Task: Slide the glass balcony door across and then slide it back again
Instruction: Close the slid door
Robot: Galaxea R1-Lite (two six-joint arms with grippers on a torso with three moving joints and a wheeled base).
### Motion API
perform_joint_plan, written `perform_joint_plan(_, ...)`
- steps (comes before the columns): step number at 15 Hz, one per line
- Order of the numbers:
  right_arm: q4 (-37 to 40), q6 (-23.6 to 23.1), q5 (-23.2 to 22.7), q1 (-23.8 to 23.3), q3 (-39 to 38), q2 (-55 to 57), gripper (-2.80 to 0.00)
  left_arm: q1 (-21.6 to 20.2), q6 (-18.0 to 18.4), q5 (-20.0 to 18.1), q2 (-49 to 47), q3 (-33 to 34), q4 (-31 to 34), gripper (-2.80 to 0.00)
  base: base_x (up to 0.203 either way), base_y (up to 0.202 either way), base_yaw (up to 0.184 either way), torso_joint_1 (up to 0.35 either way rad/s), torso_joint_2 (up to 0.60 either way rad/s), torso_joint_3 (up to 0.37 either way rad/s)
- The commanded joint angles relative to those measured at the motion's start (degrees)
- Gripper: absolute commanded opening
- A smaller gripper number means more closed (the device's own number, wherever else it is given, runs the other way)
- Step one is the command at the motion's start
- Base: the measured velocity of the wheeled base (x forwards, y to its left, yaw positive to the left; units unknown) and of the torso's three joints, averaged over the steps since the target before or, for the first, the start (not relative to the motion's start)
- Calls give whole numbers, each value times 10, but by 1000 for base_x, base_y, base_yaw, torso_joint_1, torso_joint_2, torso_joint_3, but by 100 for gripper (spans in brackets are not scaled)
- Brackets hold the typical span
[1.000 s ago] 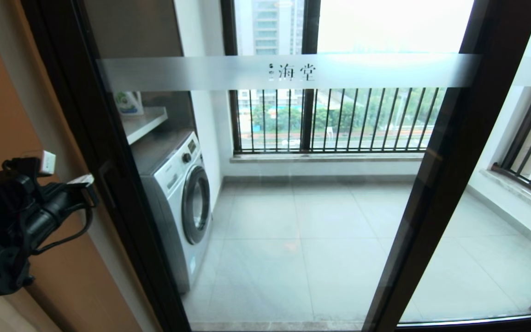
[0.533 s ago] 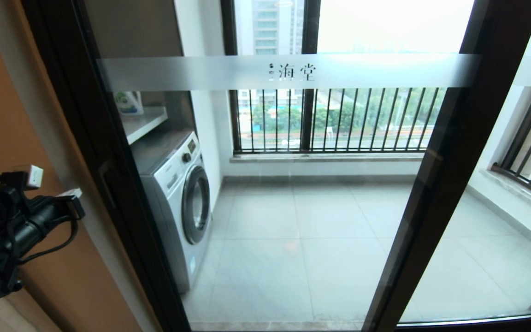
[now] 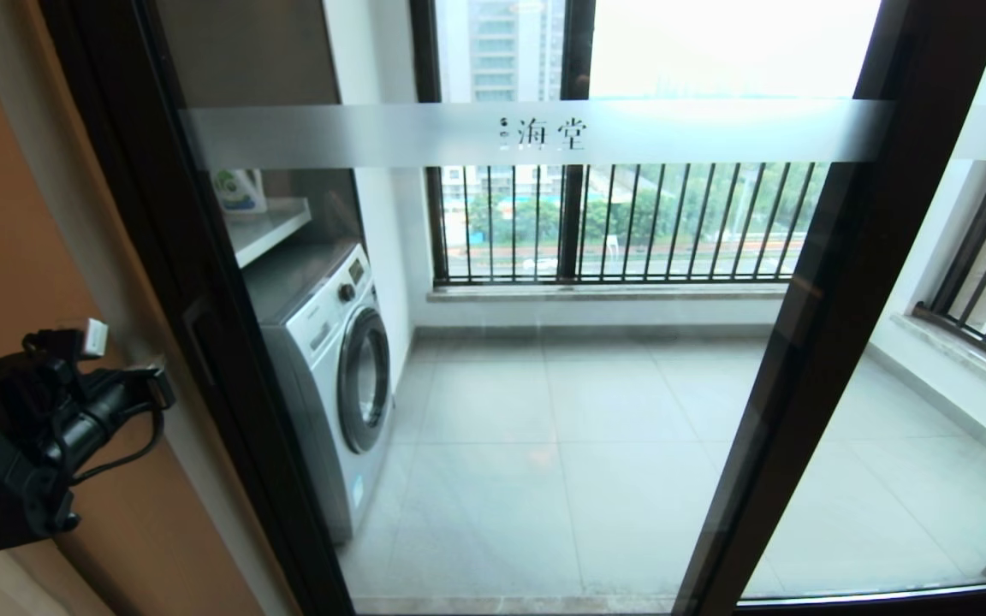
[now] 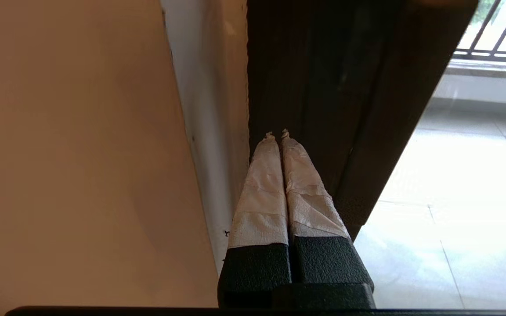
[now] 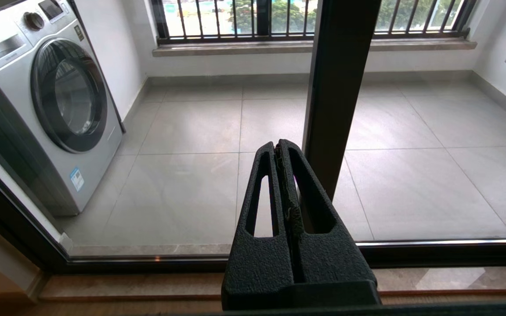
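- Left claw [image 4: 278,136] first: in the left wrist view its two white-taped fingers [image 4: 262,188] are pressed together, nothing between them, tips pointing at the dark frame where it runs beside a pale strip of wall [image 4: 209,87].
- Head view now: the left claw [image 3: 129,355] sits at the lower left of the frame, in front of the orange-tan wall [image 3: 5,214], near the door's left edge. Whether it touches, I can't tell from here.
- Only the head view gives the whole glass balcony door [image 3: 544,385]: it fills the middle of the frame, closed against the left jamb, its frosted band [image 3: 536,133] with Chinese characters across the upper part.
- The short dark handle [image 3: 200,338] sits on the left stile, just right of the claw.
- Right claw [image 5: 283,147]: absent from the head view, but the right wrist view has it, black fingers shut together and holding nothing, low before the glass and beside a dark vertical stile [image 5: 336,87].
- That same view shows the bottom track [image 5: 433,252] and the washing machine [image 5: 55,101] behind the glass at upper left.
- Through the glass in the head view: grey floor tiles [image 3: 587,462] and the black-railed outer window [image 3: 621,222].
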State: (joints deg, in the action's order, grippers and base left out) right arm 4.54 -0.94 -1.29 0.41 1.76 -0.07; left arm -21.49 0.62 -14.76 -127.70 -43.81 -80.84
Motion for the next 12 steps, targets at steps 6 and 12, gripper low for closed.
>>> perform_joint_plan(6, 0, 0, 0, 0, 0, 0, -280, 44, 10, 0, -38, -11, -29, -280, 0, 0, 0, 0, 0, 0)
perform_joint_plan(12, 0, 0, 0, 0, 0, 0, -280, 93, 11, 19, -41, -18, -28, -280, 0, 0, 0, 0, 0, 0)
